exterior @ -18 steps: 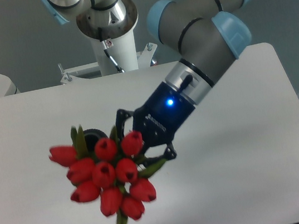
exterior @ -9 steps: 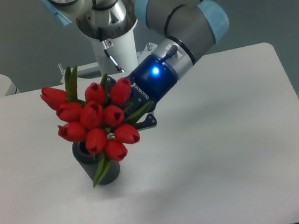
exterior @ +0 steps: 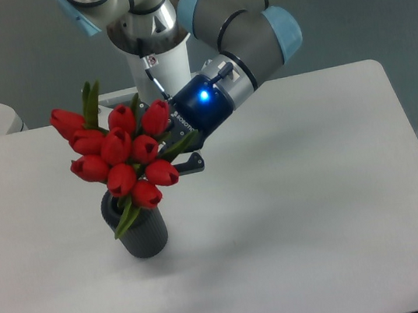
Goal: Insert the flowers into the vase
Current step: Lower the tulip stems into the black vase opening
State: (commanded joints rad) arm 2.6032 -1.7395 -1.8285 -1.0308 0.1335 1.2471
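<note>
vase [exterior: 139, 231]: stem tip at hole | flowers [exterior: 118, 160]: in hand [exterior: 179, 151]

Robotics lab: UR arm [exterior: 251, 16] w/ pedestal base [exterior: 155, 62], bare white table [exterior: 319, 211], grey floor.

The flowers [exterior: 119, 158] had smooth, slightly glossy red buds that looked like plastic. The vase [exterior: 139, 231] was matt dark grey and ribbed. The table [exterior: 319, 211] looked smooth, matt white.
</note>
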